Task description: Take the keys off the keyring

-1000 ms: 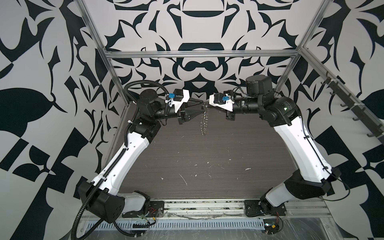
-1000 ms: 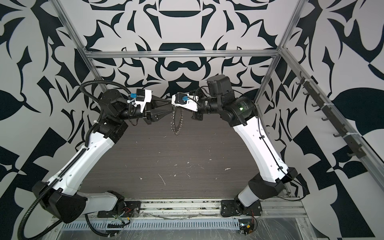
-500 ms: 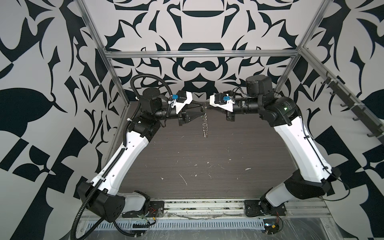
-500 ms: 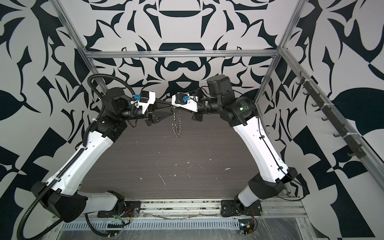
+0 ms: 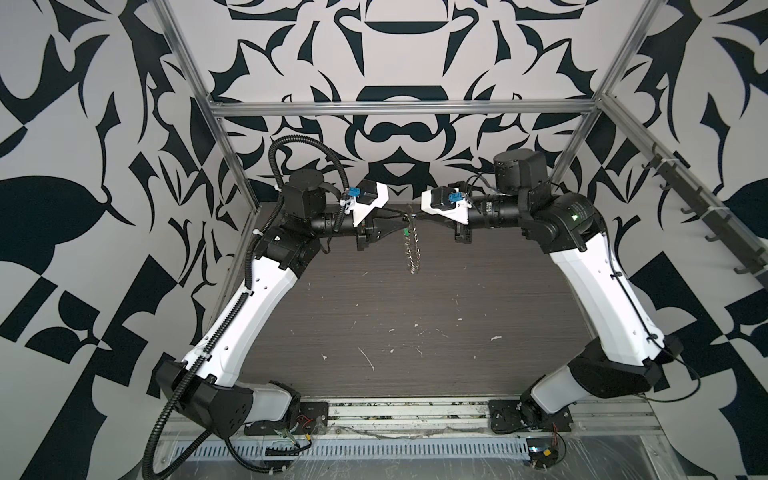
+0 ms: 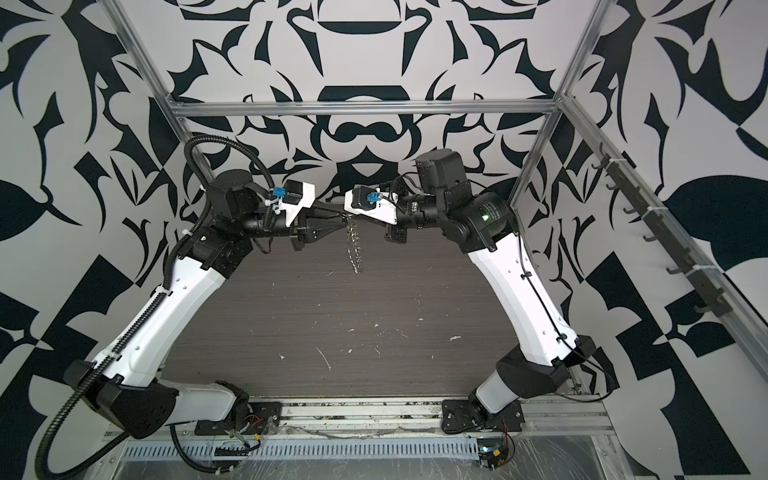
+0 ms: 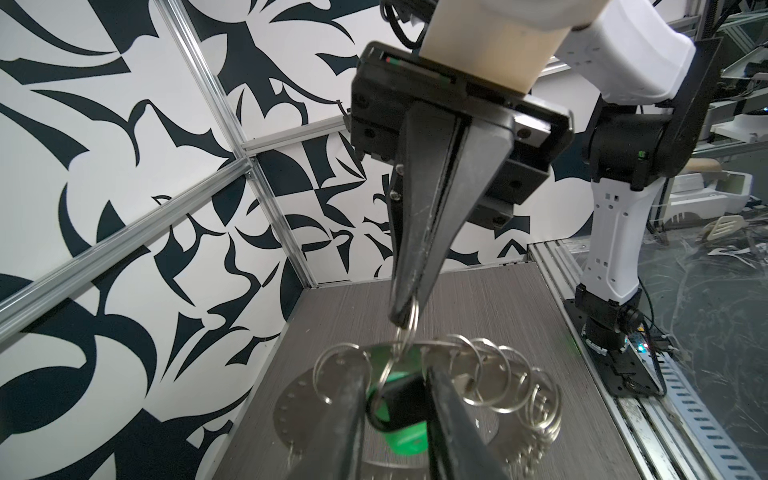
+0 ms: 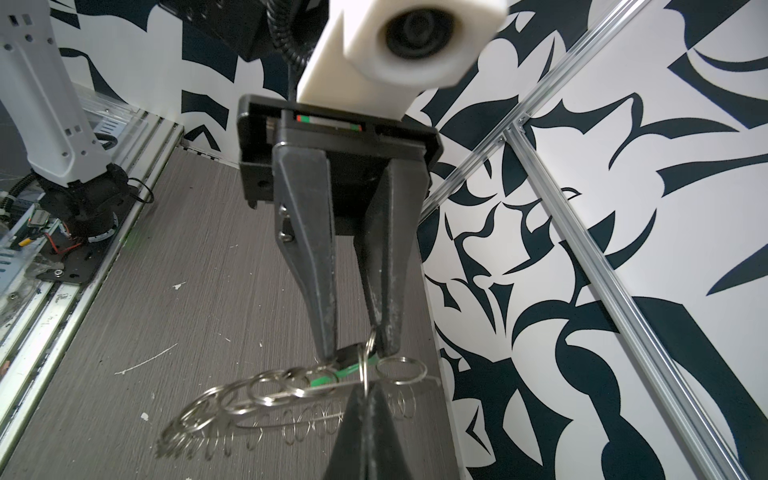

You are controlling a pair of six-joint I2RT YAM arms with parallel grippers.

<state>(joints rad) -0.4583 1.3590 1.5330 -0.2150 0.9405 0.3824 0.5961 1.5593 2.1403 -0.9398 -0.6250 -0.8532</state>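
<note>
Left wrist view: right gripper [image 7: 401, 316] faces the lens, jaws pressed together on one small silvery loop [image 7: 410, 322], no gap between its fingers. The loop runs from that pinch to the keyring [image 7: 297, 409], a flat silvery disc with holes round its rim and a fringe of more loops, hanging just beyond the left gripper [image 7: 395, 374]. Left jaws stand narrow, one finger on each side of the key [image 7: 400, 398]. Its dark head sits right between them, and both fingers look to be against it. The green tag [image 7: 409, 442] pokes out past the head on the far side of the left jaws, lying over the disc.

Right wrist view: same grip from the opposite side. Right gripper [image 8: 365, 390] closed, loop [image 8: 364, 368] coming straight out of its tips. Left gripper [image 8: 353, 347] directly opposite, tips close to the right's, key [image 8: 345, 354] caught between its two fingers. Green tag [image 8: 322, 380] shows between the two sets of tips. Keyring [image 8: 226, 409] is seen edge-on, trailing away to one side of both jaws, apart from the table [image 8: 187, 270].

Both top views: left gripper [image 5: 400, 222] [image 6: 341, 222] and right gripper [image 5: 414, 217] [image 6: 351, 216] meet tip to tip in mid-air. The keyring [image 5: 411, 249] [image 6: 354, 249] hangs under the meeting point, off the table [image 5: 415, 332] [image 6: 332, 311].
</note>
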